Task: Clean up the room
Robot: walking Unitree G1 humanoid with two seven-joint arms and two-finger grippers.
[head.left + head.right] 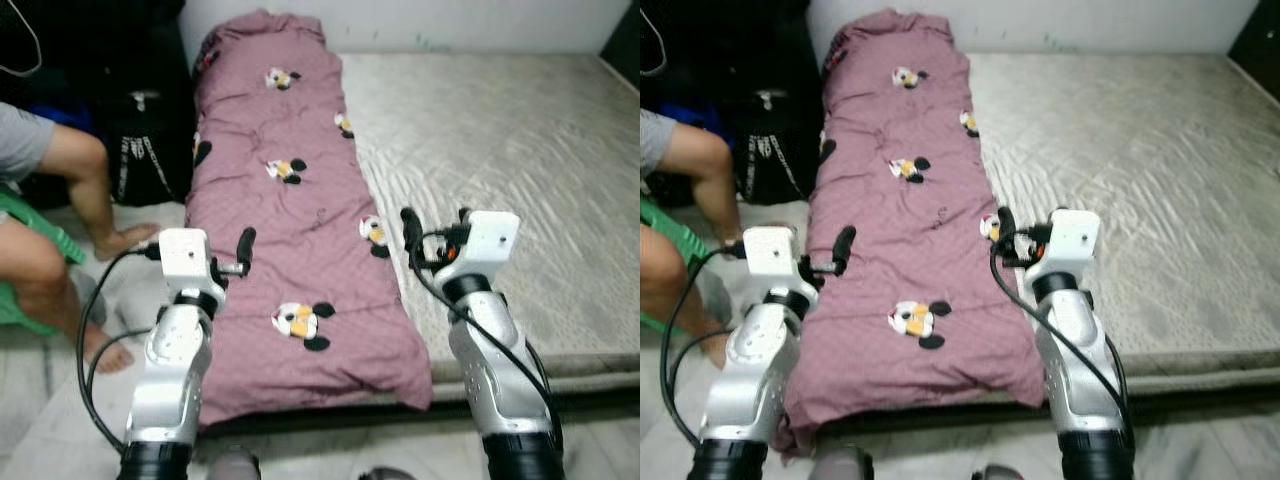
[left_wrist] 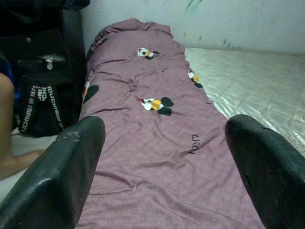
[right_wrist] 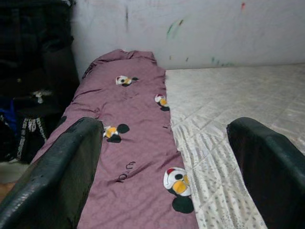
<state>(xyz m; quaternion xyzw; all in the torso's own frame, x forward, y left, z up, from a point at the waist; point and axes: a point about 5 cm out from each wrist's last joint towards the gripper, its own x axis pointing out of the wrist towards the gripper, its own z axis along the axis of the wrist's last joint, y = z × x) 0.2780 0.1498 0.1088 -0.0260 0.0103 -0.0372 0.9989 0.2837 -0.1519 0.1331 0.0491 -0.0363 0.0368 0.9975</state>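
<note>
A long purple blanket (image 1: 290, 210) with little cartoon mouse pictures lies folded in a strip on the bed (image 1: 520, 150). It covers the side of the bed nearest the black bag (image 1: 150, 150), and its near end reaches the front edge of the bed. The rest of the bed shows a pale bare mattress. The left hand (image 1: 243, 252) is held up over the blanket's near end, close to the bag side, and its two black fingers (image 2: 57, 176) are wide open, holding nothing. The right hand (image 1: 408, 232) is up above the blanket's other edge, where blanket meets mattress, and it is wide open too. A person (image 1: 50, 230) sits on a green chair (image 1: 30, 250) beside the blanket, bare feet on the floor.
</note>
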